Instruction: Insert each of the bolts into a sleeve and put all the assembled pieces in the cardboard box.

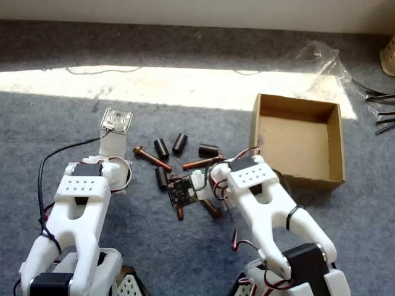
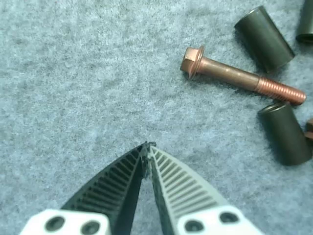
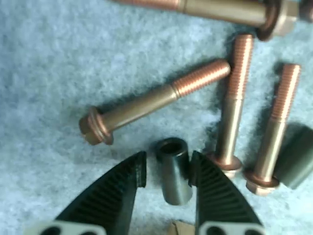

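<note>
While the bolt (image 2: 230,76) gleams coppery, the sleeve (image 2: 264,32) is black.

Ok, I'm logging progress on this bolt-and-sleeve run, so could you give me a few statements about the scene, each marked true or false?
1. No assembled piece lies in the cardboard box. True.
2. The left jaws stand wide open. False: they are shut, over bare carpet.
3. The right jaws stand open on either side of a lying sleeve. True.
4. The bolt by the left jaws already sits in a sleeve. False: it lies bare on the carpet.
</note>
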You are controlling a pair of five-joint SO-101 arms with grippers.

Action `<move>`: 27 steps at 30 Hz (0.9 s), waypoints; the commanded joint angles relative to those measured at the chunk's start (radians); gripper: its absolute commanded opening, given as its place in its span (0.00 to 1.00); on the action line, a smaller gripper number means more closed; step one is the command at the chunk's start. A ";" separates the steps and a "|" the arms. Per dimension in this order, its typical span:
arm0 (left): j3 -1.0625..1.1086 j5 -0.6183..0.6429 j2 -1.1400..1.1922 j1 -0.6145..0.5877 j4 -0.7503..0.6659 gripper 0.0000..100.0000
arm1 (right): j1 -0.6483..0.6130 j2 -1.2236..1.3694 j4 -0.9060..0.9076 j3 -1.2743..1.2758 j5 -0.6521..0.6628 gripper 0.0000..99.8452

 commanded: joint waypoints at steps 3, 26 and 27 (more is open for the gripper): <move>-0.004 0.002 0.001 -0.012 -0.015 0.00 | -0.007 0.048 -0.022 0.012 0.006 0.13; 0.033 0.002 0.001 -0.012 -0.091 0.00 | 0.065 0.228 -0.022 -0.053 0.008 0.09; 0.033 0.002 0.001 -0.012 -0.091 0.00 | 0.065 0.228 -0.022 -0.053 0.008 0.09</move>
